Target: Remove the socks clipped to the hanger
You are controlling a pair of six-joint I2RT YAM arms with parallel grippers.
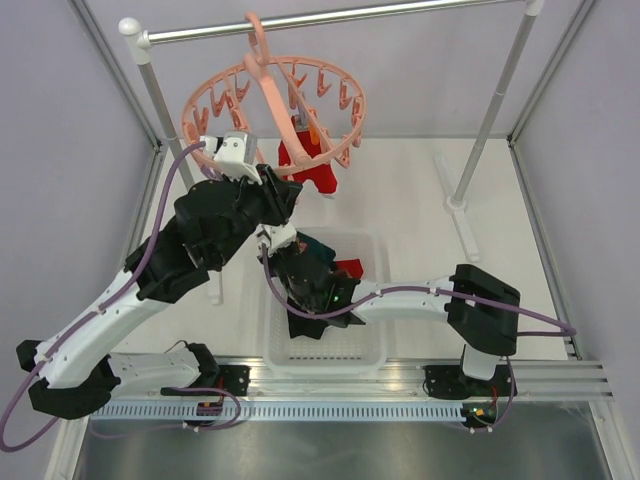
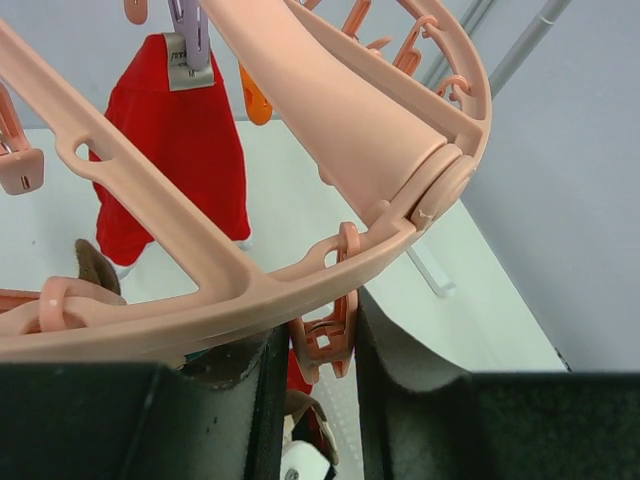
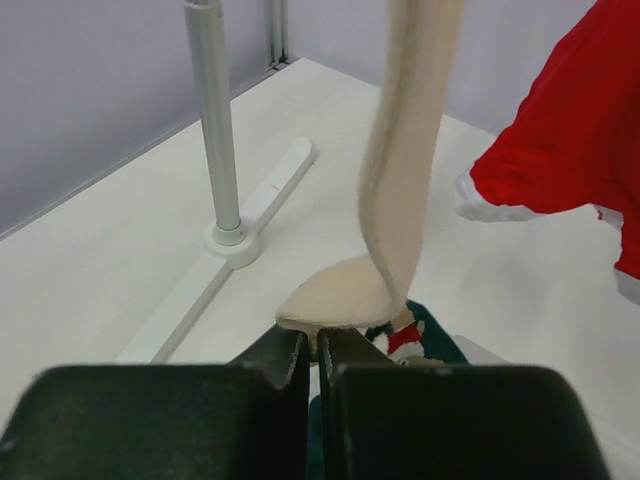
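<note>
I am at the pull on one sock. My right gripper (image 3: 315, 345) is closed tight on the toe of the beige sock (image 3: 400, 190), which hangs straight down from above. Its top end and the clip on it lie outside my wrist view, so I cannot tell which clip holds it. My left gripper (image 2: 322, 345) is up at the rim of the hanger (image 1: 352, 108), partway closed with one small clip (image 2: 326, 338) between the fingers. They seem to touch it on both sides, and I take that as a steadying hold on the hanger. The hanger hangs by its hook from the rail (image 1: 330, 18).

The next move, as I judge it, calls for a steady draw downward and toward me with the right, while the left stops the ring from swinging or tipping off the rail. My pinch is only on the very tip of the toe, so the fabric may slip out before the clip lets go. A jerk would likely rock the ring.

A red sock (image 1: 308, 165) is clipped at the far side of the ring, so at least that one is left after this.

Below my right gripper sits the white basket (image 1: 340, 348). In it lie a teal sock (image 3: 432, 342) with a red-white pattern, right under the beige toe, and something red (image 1: 347, 268) beside it, likely another sock. The beige one should drop there once free.
</note>
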